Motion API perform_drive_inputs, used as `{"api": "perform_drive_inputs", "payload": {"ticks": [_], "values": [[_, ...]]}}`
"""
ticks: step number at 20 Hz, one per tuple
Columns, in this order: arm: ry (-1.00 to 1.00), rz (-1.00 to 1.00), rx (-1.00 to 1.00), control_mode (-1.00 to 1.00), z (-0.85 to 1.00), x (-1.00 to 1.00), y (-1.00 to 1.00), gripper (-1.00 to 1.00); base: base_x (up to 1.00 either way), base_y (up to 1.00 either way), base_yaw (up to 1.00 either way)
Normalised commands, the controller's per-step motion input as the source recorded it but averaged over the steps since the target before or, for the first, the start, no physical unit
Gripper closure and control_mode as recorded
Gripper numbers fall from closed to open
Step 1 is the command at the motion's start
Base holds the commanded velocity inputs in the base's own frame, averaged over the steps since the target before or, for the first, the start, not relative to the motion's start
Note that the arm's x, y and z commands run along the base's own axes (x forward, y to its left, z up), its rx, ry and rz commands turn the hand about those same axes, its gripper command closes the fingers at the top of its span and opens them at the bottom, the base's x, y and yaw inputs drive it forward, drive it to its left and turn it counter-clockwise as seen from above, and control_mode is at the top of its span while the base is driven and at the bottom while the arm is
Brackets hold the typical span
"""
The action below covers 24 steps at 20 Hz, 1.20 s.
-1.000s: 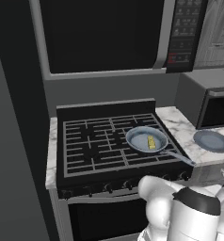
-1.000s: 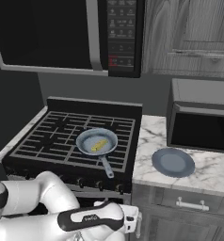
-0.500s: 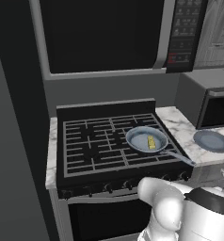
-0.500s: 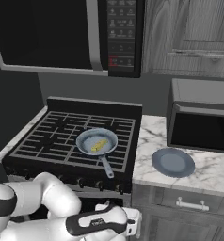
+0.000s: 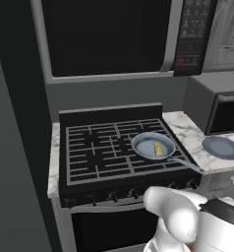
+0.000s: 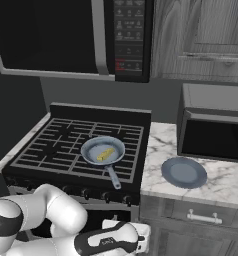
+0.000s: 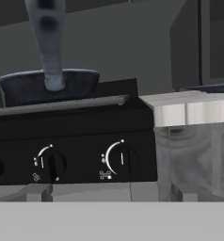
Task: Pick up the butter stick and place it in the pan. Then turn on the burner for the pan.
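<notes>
1. The small yellow rectangular butter stick [image 5: 159,148] lies inside the round shallow grey-blue frying pan [image 5: 147,147] (right of the pan's centre in the left base view).
2. The pan sits on the black cast-iron grate of the black gas stove [image 6: 51,150], over the front right burner, its long thin dark handle [image 6: 112,176] pointing toward the stove's front edge.
3. The end effector [image 6: 141,238] hangs low in front of the stove, below the row of knobs, its jaws spread wide and holding nothing.
4. In the hand view, two round black control knobs [image 7: 122,160] with white markings face the camera, and the pan's handle juts out above them.
5. A round grey-blue handleless plate [image 6: 184,172] rests on the white marble counter [image 6: 226,182] right of the stove, in front of a dark grey countertop microwave [image 6: 214,126].
</notes>
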Motion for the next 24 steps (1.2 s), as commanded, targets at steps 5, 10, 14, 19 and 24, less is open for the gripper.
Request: {"api": "perform_drive_inputs", "payload": {"ticks": [5, 10, 14, 19, 24], "values": [[0.00, 0.00, 0.00, -1.00, 0.00, 0.00, 0.00, -1.00, 0.00, 0.00, 0.00], [0.00, 0.00, 0.00, -1.00, 0.00, 0.00, 0.00, -1.00, 0.00, 0.00, 0.00], [0.00, 0.00, 0.00, -1.00, 0.00, 0.02, 0.00, -1.00, 0.00, 0.00, 0.00], [0.00, 0.00, 0.00, -1.00, 0.00, 0.05, 0.00, -1.00, 0.00, 0.00, 0.00], [0.00, -0.01, 0.00, -1.00, 0.00, 0.07, 0.00, -1.00, 0.00, 0.00, 0.00]]}}
